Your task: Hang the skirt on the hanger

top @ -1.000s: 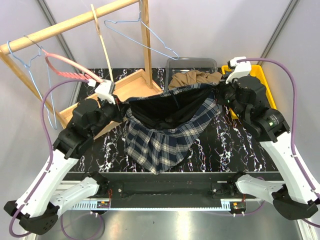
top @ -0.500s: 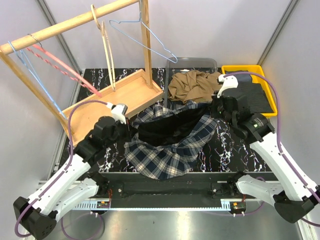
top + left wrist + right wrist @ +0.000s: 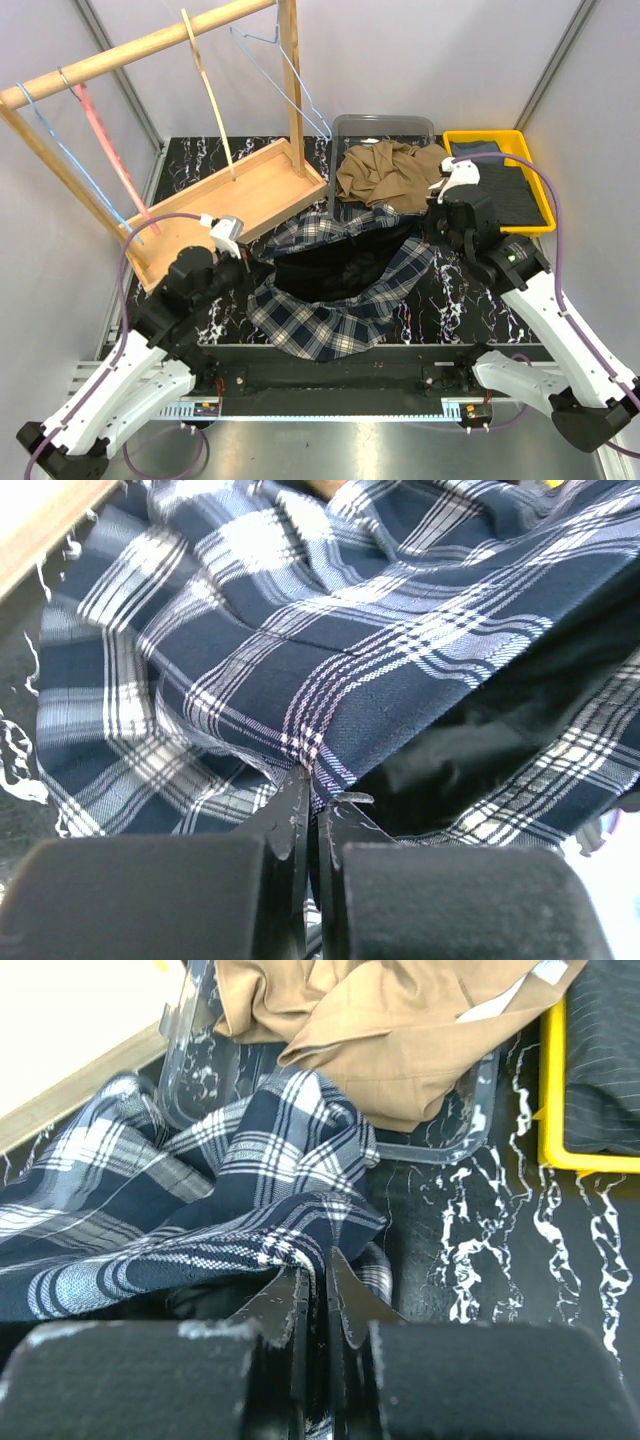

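Left gripper (image 3: 312, 810) clenched on plaid skirt edge. Skirt, stretched high 1 s ago, now slack at table centre. Hanger (image 3: 308, 95) on rail above far edge, untouched. Tan garment (image 3: 385, 170) heaped in clear bin (image 3: 385, 120), far edge. Right gripper (image 3: 322, 1280) pinching skirt's other edge. Likely readying skirt; hanging not begun.

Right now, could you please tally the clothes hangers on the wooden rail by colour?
Thin light-blue wire hangers: 2
Pink hanger: 1
Pale wooden hanger: 1
Total: 4
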{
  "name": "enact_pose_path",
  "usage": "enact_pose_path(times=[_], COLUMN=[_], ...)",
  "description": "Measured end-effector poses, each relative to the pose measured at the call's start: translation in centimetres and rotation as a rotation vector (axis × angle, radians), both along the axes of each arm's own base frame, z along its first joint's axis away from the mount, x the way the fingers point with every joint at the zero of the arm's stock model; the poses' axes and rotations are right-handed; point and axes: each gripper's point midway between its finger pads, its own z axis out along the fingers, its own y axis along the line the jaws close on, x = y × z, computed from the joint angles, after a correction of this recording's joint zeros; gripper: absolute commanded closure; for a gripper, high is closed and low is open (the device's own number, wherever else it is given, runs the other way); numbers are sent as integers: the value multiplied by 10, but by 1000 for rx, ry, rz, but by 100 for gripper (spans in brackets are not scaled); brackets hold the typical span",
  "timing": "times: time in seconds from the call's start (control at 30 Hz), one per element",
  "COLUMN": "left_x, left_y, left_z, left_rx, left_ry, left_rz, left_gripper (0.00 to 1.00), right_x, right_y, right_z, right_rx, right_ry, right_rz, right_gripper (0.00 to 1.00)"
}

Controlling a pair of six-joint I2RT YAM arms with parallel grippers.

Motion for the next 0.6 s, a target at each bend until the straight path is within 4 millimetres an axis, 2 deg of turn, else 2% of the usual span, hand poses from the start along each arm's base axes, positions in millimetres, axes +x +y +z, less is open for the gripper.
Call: enact_pose_path(times=[0.07,0.13,0.27,0.37,0.47,0.53,0.6], left_x=[-1,2,14,21,28,33,35], left_y=[2,5,13,19,23,24,24], left_z=[24,65,155,204,225,225,216], left_rx=[8,10,0,-2,10,27,54], left_ry=[-27,-79,-222,-299,-327,-316,-288], left_rz=[-3,5,57,98,133,145,148], left_gripper=[100,100,100,100,100,100,100], right_x=[0,2,8,9,7,5,4], right_y=[-2,-2,2,5,5,4,4], right_z=[9,30,94,142,167,165,151], right_rx=[3,19,82,134,164,165,156], right_ry=[-10,-40,-159,-252,-295,-281,-242], right_rz=[-7,-13,-8,1,5,1,-6], right_gripper=[95,96,95,94,92,88,84])
